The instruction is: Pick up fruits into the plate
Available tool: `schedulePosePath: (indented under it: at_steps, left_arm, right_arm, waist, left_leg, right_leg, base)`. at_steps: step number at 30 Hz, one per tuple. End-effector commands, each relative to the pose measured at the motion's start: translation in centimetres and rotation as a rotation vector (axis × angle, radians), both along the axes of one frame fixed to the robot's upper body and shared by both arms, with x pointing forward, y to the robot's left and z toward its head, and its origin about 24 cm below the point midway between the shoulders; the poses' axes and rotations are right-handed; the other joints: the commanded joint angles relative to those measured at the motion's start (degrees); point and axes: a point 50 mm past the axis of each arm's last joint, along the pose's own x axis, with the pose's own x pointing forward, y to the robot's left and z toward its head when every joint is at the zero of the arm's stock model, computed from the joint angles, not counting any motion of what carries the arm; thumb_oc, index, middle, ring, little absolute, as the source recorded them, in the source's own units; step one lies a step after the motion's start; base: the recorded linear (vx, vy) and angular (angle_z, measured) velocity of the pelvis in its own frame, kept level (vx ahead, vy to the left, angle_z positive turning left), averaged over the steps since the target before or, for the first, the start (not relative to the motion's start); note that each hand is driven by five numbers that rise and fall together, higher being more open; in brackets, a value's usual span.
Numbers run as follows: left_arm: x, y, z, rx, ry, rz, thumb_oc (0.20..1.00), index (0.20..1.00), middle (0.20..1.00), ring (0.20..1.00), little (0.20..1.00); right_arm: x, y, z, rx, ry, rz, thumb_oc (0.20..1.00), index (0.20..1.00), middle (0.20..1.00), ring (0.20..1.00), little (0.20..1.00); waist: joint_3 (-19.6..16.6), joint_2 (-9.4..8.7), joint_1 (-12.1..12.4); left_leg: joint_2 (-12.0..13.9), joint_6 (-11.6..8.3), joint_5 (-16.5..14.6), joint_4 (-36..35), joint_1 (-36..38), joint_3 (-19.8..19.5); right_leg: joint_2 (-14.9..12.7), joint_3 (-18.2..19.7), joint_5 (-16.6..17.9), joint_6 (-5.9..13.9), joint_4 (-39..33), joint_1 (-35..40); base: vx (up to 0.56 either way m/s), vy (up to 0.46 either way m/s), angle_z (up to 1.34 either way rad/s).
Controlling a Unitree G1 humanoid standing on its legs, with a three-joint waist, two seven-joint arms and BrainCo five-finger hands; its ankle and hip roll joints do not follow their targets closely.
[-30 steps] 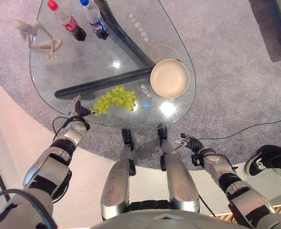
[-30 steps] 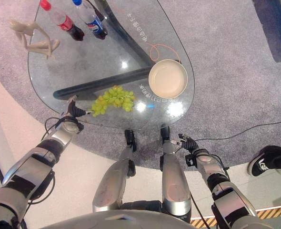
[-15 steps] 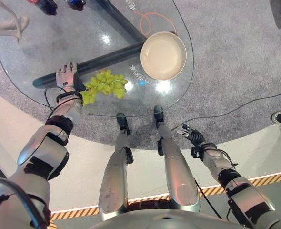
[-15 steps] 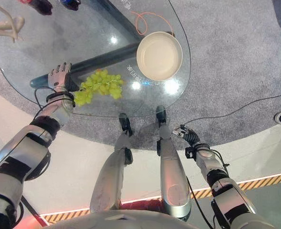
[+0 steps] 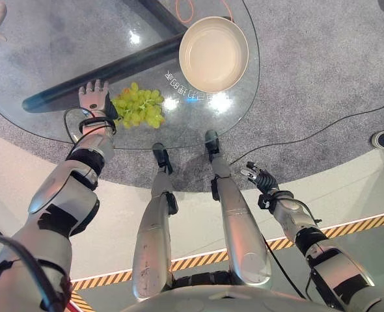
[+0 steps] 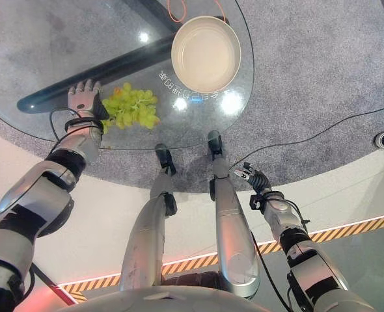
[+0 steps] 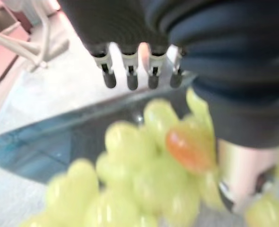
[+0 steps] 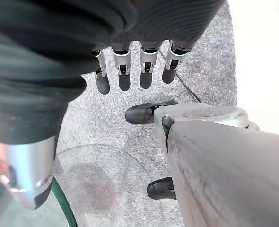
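grapes: a green bunch lies on the glass near the table's front edge, well short of the plate — not lifted yet.
glass table: biggest thing here, a clear top with a dark bar of its frame showing through below; the fruit and the plate both sit on its near end, likely set there to be within the arms' reach.
plate: a cream dish sits empty on the near right part of the top, apart from the bunch, open side up to receive it.
left hand: laid over the glass just beside the bunch, touching its left side; fingers straight and spread, thumb by the fruit — placed to close round it, by my reading, but nothing is gripped.
right hand: hangs low off the table beside the legs, fingers loosely straight, holding nothing — idle.
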Motion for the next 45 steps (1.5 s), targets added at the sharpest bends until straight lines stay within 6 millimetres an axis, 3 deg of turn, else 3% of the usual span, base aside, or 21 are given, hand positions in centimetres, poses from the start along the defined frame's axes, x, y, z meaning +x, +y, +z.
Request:
schedulePosePath:
  at_steps: [1,4,5,6,16,28,39,45]
  left_arm:
    - [-1.4,2.2,-2.2,-0.022,0.044,0.125,1.000,1.000,1.000,1.000,1.000]
    - [-1.5,2.4,-2.4,-0.045,0.047,0.144,1.000,1.000,1.000,1.000,1.000]
    - [-1.5,2.4,-2.4,-0.058,0.049,0.143,0.733,0.733,0.733,0.733,0.733]
    - [-1.5,2.4,-2.4,-0.062,0.049,0.143,0.203,0.203,0.203,0.203,0.203]
    - [-1.5,1.6,-3.2,-0.057,0.061,0.107,0.200,0.200,0.200,0.200,0.200]
    - [-1.6,1.1,-3.7,-0.091,0.042,0.068,0.200,0.200,0.200,0.200,0.200]
    - [-2.2,1.4,-4.3,-0.228,-0.036,-0.009,0.200,0.200,0.200,0.200,0.200]
    - [-2.5,2.5,-2.9,-0.200,-0.084,-0.068,0.200,0.200,0.200,0.200,0.200]
  right_arm:
    - [-0.5,0.7,0.0,0.073,-0.033,-0.004,1.000,1.000,1.000,1.000,1.000]
    - [-0.3,1.0,0.2,0.088,-0.055,0.006,1.000,1.000,1.000,1.000,1.000]
    - [-0.3,1.1,0.3,0.094,-0.060,0.007,1.000,1.000,1.000,1.000,1.000]
    - [-0.3,1.2,0.3,0.096,-0.062,0.009,1.000,1.000,1.000,1.000,1.000]
    - [-0.1,1.8,0.5,0.118,-0.061,0.015,1.000,1.000,1.000,1.000,1.000]
    - [0.0,1.7,0.4,0.111,-0.069,0.012,1.000,1.000,1.000,1.000,1.000]
    - [0.2,1.1,1.3,0.100,-0.132,-0.007,1.000,1.000,1.000,1.000,1.000]
    - [-0.3,0.5,1.5,0.147,-0.152,-0.031,1.000,1.000,1.000,1.000,1.000]
  waist:
    - [-1.32,-3.27,0.20]
    - [-1.32,-3.80,-0.12]
    - [-1.32,-4.00,-0.18]
    - [-1.32,-4.11,-0.21]
    - [-1.32,-4.77,-0.23]
    - [-1.32,-4.35,0.21]
    - [-1.32,-1.67,2.33]
    - [-1.58,-0.75,3.18]
  left_leg:
    - [-2.29,0.25,-10.38,11.20,-3.62,-4.15]
    - [-2.31,0.27,-10.50,11.61,-5.08,-4.13]
    - [-2.32,0.25,-10.56,11.80,-5.54,-4.18]
    - [-2.31,0.25,-10.59,11.92,-5.78,-4.18]
    - [-2.58,0.47,-10.84,12.13,-6.53,-4.84]
    - [-2.25,0.41,-10.45,10.44,-3.58,-4.90]
    - [-1.02,-0.35,-9.17,2.98,10.88,-4.51]
    - [-0.71,-0.63,-9.64,0.48,18.86,-4.23]
  right_leg:
    - [3.78,0.72,-5.07,-0.47,7.37,-3.04]
    - [4.12,0.88,-4.73,-0.47,7.31,-4.37]
    - [4.20,0.91,-4.63,-0.47,7.28,-4.73]
    - [4.23,0.90,-4.57,-0.45,7.30,-4.94]
    - [4.68,0.91,-4.15,-0.51,7.28,-5.64]
    - [4.84,0.73,-4.40,-0.61,6.87,-3.30]
    - [2.99,-0.76,-6.13,0.00,4.05,9.24]
    - [1.41,-1.66,-6.66,0.50,1.98,17.11]
  base:
    - [0.01,-0.008,-0.06]
    - [0.00,-0.008,-0.03]
    - [0.00,0.000,0.00]
    - [-0.01,-0.031,0.00]
    - [0.00,-0.007,0.00]
    - [0.00,0.000,0.00]
    - [0.01,0.021,0.01]
    - [0.06,0.023,0.02]
